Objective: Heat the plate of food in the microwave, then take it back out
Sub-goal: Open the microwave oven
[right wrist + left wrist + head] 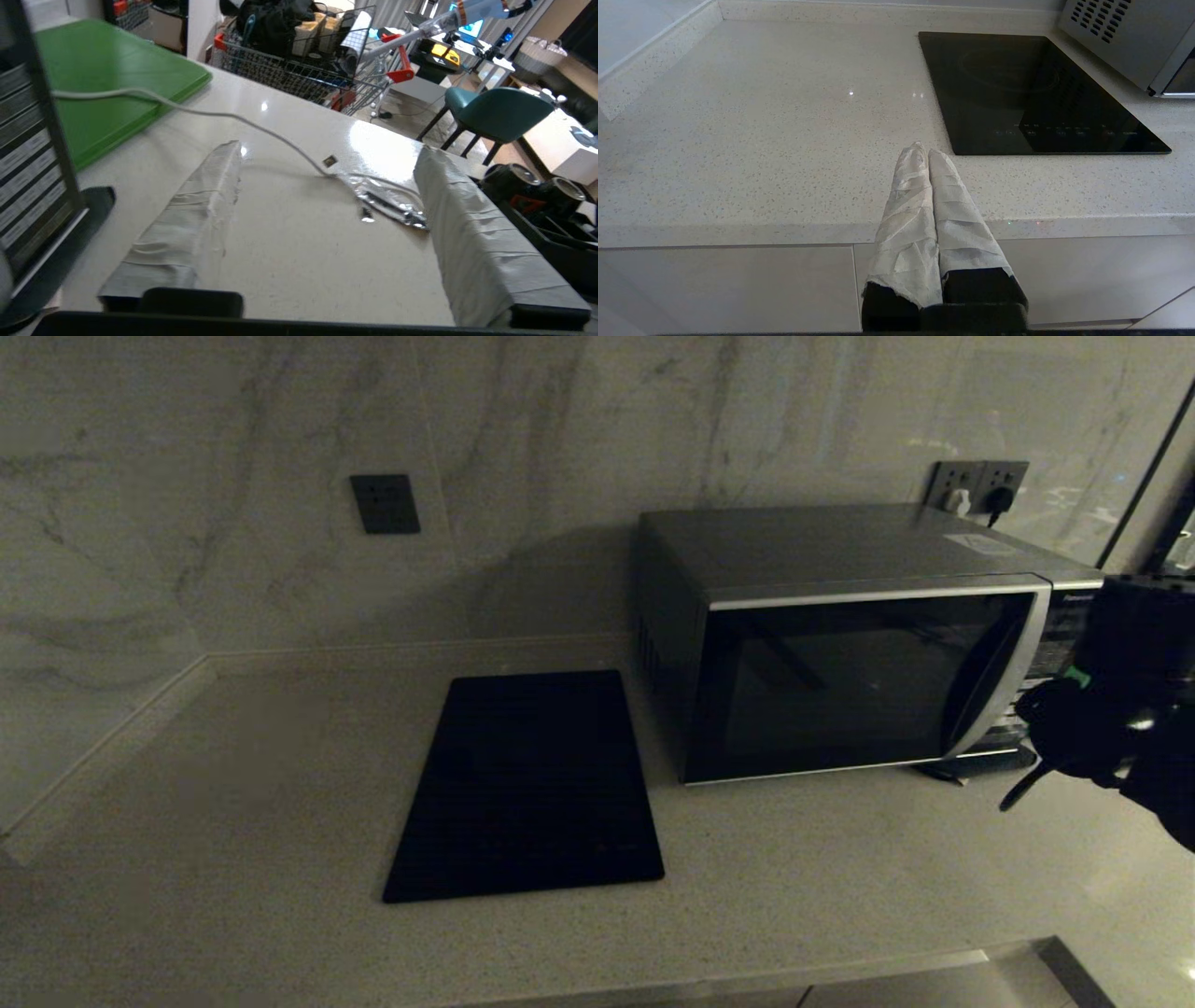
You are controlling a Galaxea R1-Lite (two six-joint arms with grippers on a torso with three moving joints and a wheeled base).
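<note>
The microwave [859, 639] is seen standing on the pale speckled counter [280, 784] against the marble wall, its dark glass door shut and its curved silver handle strip toward the button panel side. The plate of food cannot be seen in any view; nothing can be made out through the dark door glass. Just beside the microwave, on its vented side, a flat black cooktop [527, 784] is set into the counter. Two wall sockets are mounted on the wall, one above the cooktop [385, 504] and one behind the microwave [978, 485] with plugs in it.

The right gripper [327, 219] is held beside the microwave's button panel, above the counter. Its tape-wrapped fingers [187, 224] are spread wide apart, and nothing is held between them. Beyond it a green board [107, 88] lies on the counter, and a thin white cable [261, 130] is trailed across the surface.

The left gripper [928, 151] is parked in front of the counter's edge, its wrapped fingers pressed together on nothing.
</note>
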